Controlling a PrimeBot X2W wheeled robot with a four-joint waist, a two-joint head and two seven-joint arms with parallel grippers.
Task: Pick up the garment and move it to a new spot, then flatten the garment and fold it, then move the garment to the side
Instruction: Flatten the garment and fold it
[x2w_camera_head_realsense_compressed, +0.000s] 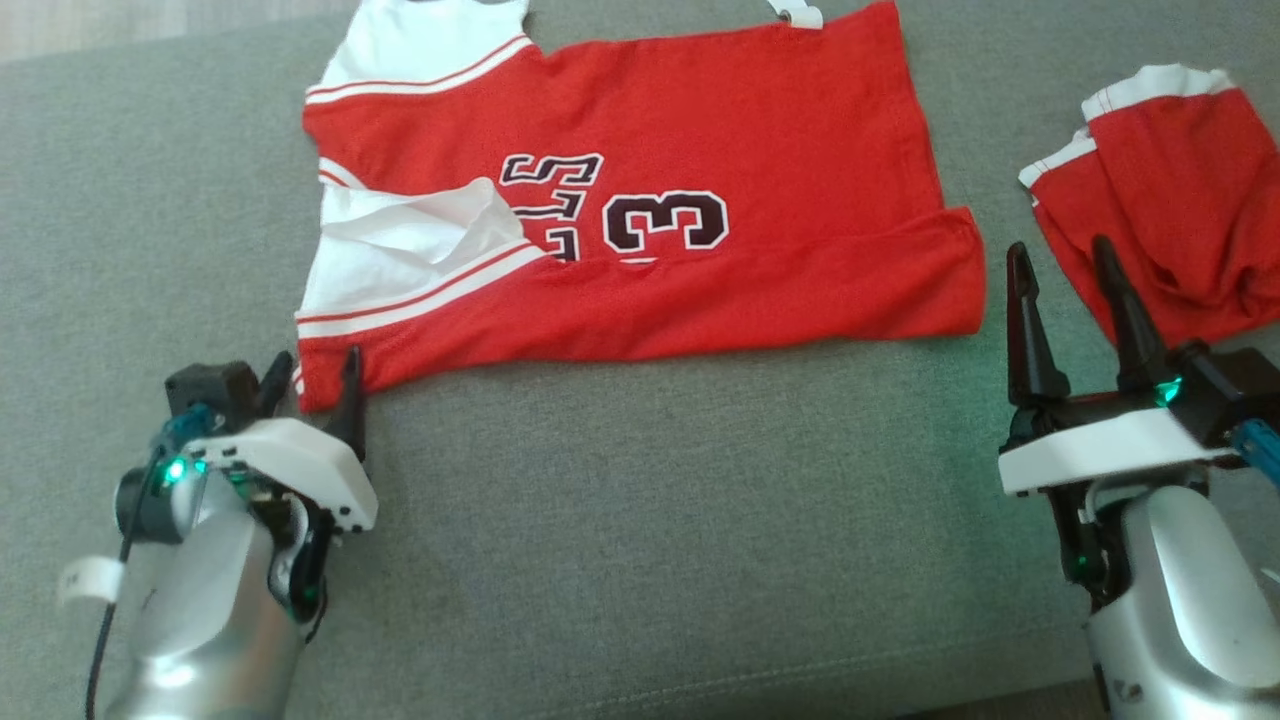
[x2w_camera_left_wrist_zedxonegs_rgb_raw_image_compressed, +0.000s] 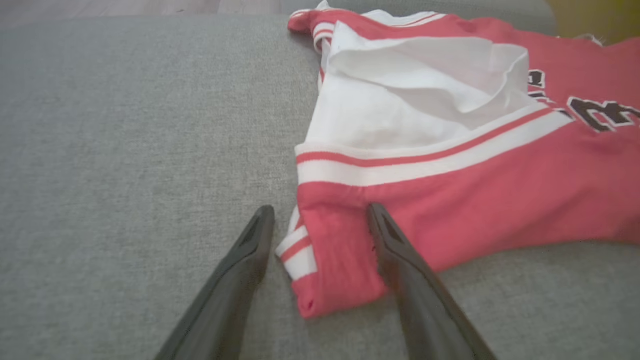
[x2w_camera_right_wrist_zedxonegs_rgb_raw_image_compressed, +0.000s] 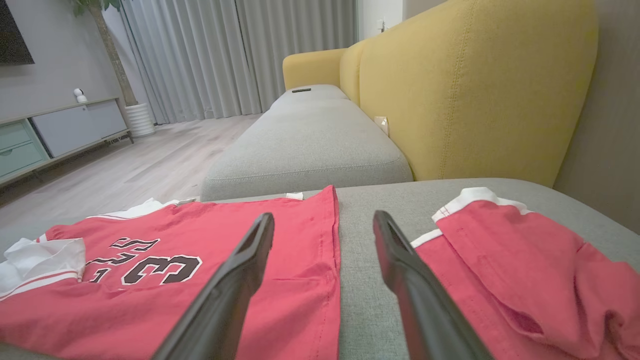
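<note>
Red jersey (x2w_camera_head_realsense_compressed: 700, 150) with white trim and dark number 3 lying partly folded over toward the far edge of the grey fabric cushion (x2w_camera_head_realsense_compressed: 640, 520); crumpled red-and-white garment (x2w_camera_head_realsense_compressed: 1180, 230) at its right edge. Left gripper (x2w_camera_head_realsense_compressed: 315, 375) wide open astride the jersey's near left corner (one finger (x2w_camera_left_wrist_zedxonegs_rgb_raw_image_compressed: 400, 255) over cloth, one over bare cushion). Right gripper (x2w_camera_head_realsense_compressed: 1060, 250) open, empty, between both garments.

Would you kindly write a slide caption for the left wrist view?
Open left gripper straddling the near corner of a red-and-white jersey lying on a grey sofa.
</note>
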